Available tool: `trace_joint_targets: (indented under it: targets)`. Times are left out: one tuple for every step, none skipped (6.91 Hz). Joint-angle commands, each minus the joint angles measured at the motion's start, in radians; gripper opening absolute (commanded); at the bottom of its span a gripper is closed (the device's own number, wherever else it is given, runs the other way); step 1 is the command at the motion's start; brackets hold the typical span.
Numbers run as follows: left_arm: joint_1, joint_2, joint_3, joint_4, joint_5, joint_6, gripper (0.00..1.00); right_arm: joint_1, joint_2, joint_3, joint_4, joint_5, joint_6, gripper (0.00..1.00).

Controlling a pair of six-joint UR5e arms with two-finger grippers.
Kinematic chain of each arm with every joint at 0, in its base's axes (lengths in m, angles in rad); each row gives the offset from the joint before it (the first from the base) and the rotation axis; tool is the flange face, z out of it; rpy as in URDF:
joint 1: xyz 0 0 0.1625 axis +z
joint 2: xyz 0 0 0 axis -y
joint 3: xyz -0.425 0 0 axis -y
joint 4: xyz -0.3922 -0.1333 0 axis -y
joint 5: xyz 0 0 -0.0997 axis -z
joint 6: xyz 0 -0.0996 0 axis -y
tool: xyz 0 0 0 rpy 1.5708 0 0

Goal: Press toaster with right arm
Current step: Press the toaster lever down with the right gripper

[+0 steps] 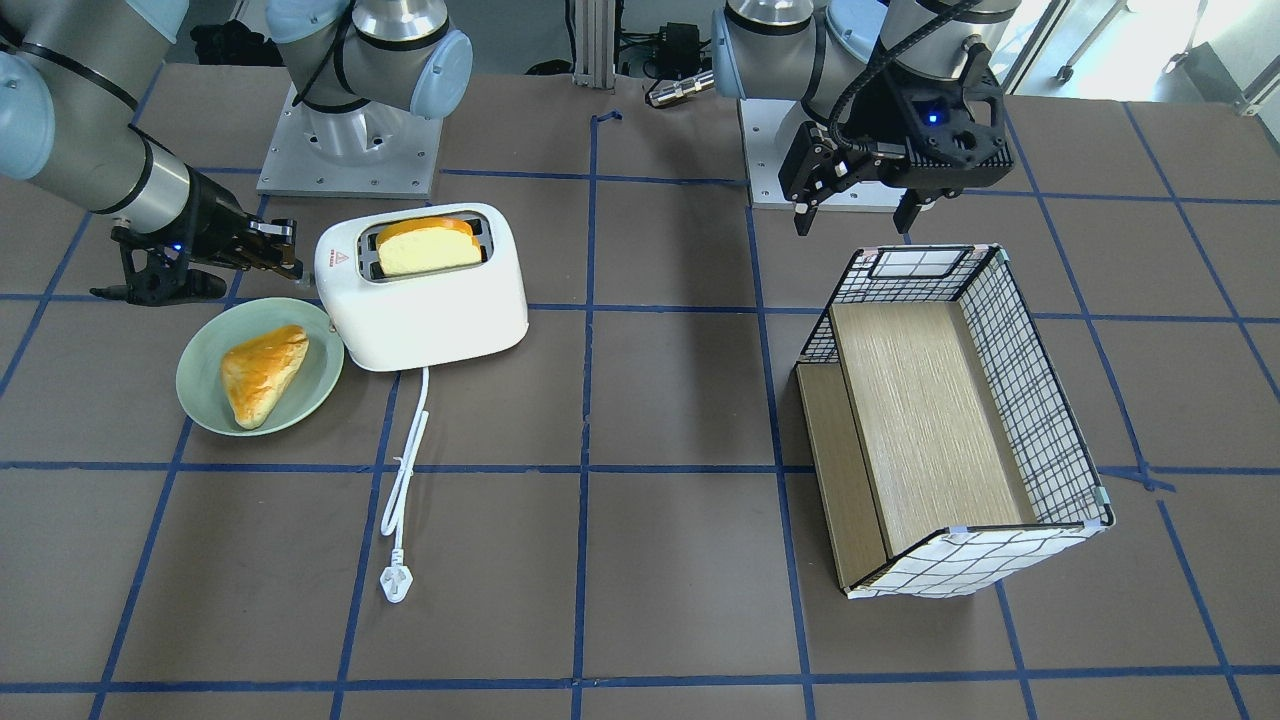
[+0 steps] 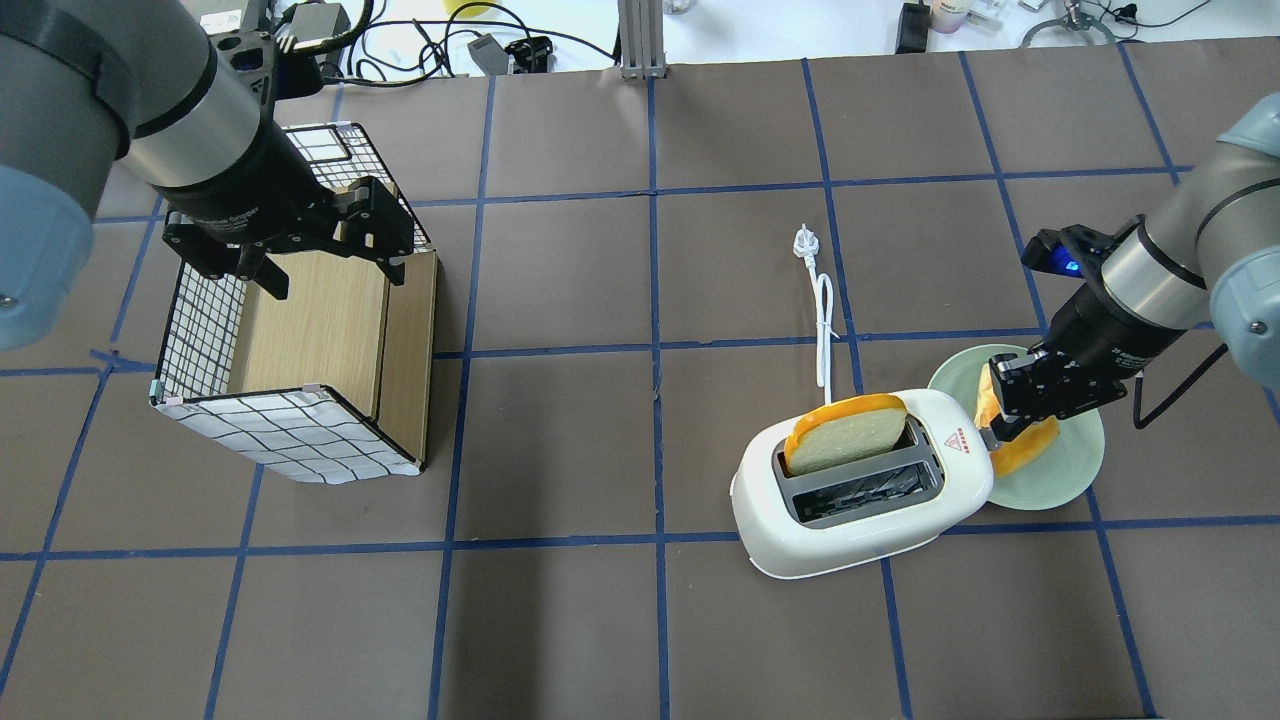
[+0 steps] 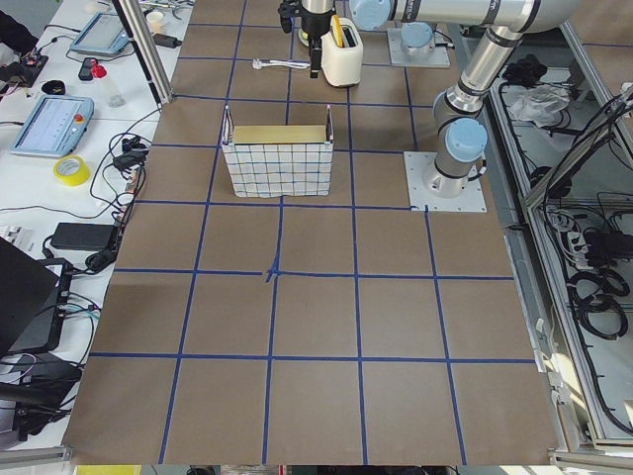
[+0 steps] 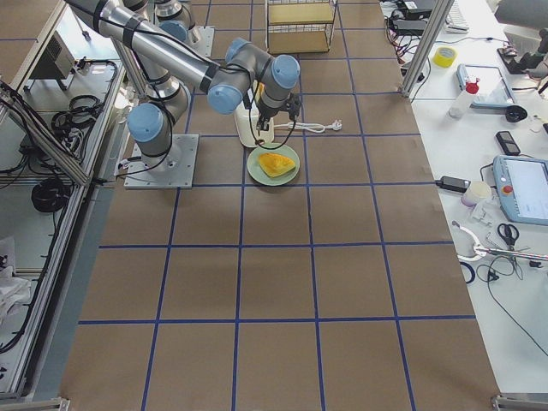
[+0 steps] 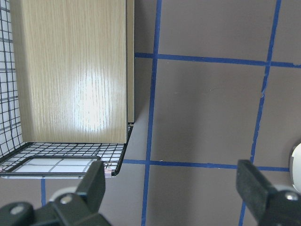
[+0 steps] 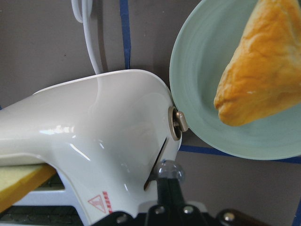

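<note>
My right gripper point(image 6: 165, 182), fingers closed on nothing, sits at the toaster point(image 6: 94, 127) lever point(image 6: 170, 171), but the bread point(image 2: 845, 440) stands high, so pressing is not yet done

A robotics lab: a large desk point(image 3: 316, 317) under brown mats gridded with blue tape point(image 3: 271, 327), a robot base plate point(image 3: 420, 193) bolted to it, side benches point(image 4: 522, 325) (white, cluttered) holding control tablets point(image 4: 524, 190) and tape rolls point(image 3: 59, 168), and cables point(image 3: 593, 287) trailing beside aluminium posts point(image 3: 143, 49).
</note>
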Motion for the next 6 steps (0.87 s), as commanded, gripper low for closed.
trace_joint_targets:
  targets:
    - [0.000, 0.000, -0.001, 0.000, -0.001, 0.000, 1.00, 0.000, 0.000, 0.015, 0.005, -0.001, 0.001, 0.00]
    - [0.000, 0.000, -0.001, 0.000, 0.000, 0.000, 1.00, 0.000, 0.000, 0.017, 0.005, -0.003, 0.001, 0.00]
    - [0.000, 0.000, 0.001, 0.000, -0.001, 0.000, 1.00, 0.000, 0.000, 0.020, 0.005, -0.004, 0.003, 0.00]
    - [0.000, 0.000, 0.001, 0.000, 0.000, 0.000, 1.00, 0.000, 0.000, 0.026, 0.005, -0.004, 0.003, 0.00]
    - [0.000, 0.000, -0.001, 0.000, 0.000, 0.000, 1.00, 0.000, 0.000, 0.026, 0.005, -0.004, 0.003, 0.00]
    - [0.000, 0.000, 0.001, 0.000, 0.000, 0.000, 1.00, 0.000, 0.002, 0.026, 0.005, -0.004, 0.003, 0.00]
